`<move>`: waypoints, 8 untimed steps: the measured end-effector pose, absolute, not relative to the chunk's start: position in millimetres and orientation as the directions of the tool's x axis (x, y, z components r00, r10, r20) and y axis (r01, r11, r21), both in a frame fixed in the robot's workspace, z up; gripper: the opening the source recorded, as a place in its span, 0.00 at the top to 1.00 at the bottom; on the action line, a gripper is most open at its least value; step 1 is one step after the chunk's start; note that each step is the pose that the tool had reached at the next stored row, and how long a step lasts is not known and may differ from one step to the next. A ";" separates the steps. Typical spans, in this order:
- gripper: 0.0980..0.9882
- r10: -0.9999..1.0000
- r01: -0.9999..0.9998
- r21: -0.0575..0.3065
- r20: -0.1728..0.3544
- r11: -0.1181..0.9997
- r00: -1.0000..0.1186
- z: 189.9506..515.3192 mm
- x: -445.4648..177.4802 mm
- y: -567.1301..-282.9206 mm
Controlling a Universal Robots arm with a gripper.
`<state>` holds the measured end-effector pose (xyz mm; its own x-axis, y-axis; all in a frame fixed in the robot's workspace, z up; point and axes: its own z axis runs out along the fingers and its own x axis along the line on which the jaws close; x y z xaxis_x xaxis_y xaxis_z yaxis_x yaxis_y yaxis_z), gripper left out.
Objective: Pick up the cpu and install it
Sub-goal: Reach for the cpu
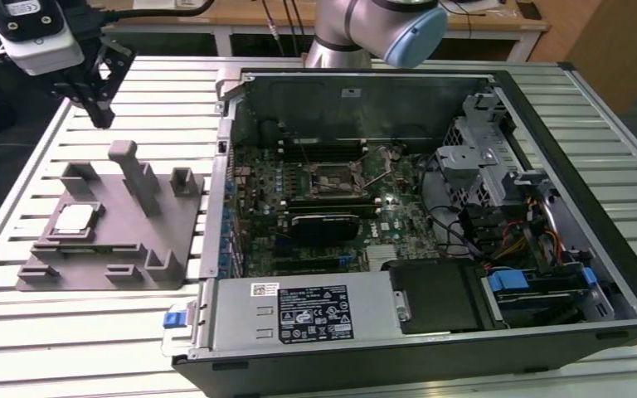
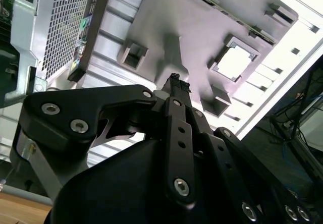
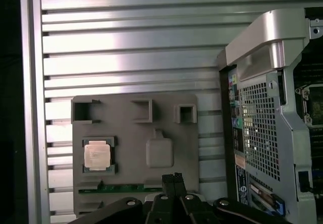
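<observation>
While tool hangs closed | one cpu | one fixture

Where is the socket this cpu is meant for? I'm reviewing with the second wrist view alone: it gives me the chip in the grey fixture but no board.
Observer: In the exterior view the socket sits on the motherboard inside the open computer case, to the exterior view's right of the fixture.
Operator: How close is the hand to the chip?
Observer: Well apart. The hand hangs in the air above the table, roughly over the fixture's edge farthest from that camera. It is shut and empty, and the cpu lies in its pocket.
</observation>
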<state>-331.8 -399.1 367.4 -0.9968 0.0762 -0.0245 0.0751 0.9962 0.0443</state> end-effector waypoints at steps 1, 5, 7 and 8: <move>0.99 0.076 0.075 0.044 -0.024 0.996 -0.997 366.8 -333.2 -399.1; 0.99 0.076 0.075 0.044 -0.024 0.996 -0.997 364.3 -340.3 -399.1; 0.99 0.076 0.075 0.044 -0.024 0.996 -0.997 363.0 -343.5 -399.1; 0.99 0.076 0.075 0.044 -0.025 0.996 -0.997 362.4 -345.3 -399.1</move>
